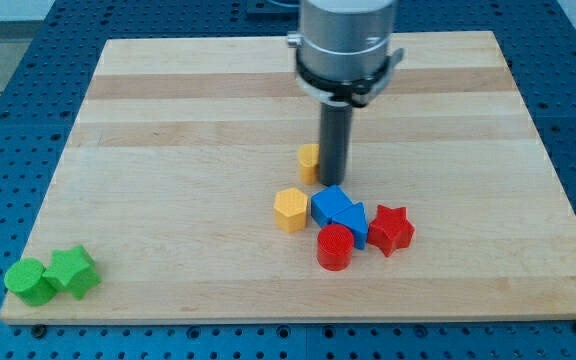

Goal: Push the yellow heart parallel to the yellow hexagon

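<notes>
The yellow heart [309, 159] lies near the board's middle, mostly hidden behind my rod, with only its left part showing. My tip [333, 183] sits right beside it on the heart's right, touching or nearly so. The yellow hexagon [290, 210] lies just below and to the left of the tip, a short gap below the heart.
A blue cube [329, 203] and a blue triangle [353, 222] sit just below the tip, with a red cylinder [334, 246] and a red star [391, 229] next to them. A green cylinder [29, 281] and a green star [73, 271] lie at the wooden board's [168, 120] bottom left.
</notes>
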Motion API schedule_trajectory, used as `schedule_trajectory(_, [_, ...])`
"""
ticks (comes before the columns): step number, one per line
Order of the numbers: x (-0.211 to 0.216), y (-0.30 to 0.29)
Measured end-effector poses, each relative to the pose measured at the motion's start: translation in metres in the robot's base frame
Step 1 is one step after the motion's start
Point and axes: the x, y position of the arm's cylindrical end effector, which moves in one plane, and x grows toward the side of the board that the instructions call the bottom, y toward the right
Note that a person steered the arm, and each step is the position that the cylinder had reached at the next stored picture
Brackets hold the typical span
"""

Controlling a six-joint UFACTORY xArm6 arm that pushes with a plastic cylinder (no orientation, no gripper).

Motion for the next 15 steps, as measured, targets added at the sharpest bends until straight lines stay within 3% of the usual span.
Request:
schedule_trajectory(1, [-0.019,-0.034])
schedule_trajectory(5, [-0.124,-0.054])
schedule_trajectory(6, [-0.120,-0.080])
schedule_trajectory(8, [-0.049,-0.082])
schedule_trajectory(11, [-0.045,-0.179])
schedule_trajectory(13, [0.000,-0.189])
schedule_trajectory(15, [0.034,-0.164])
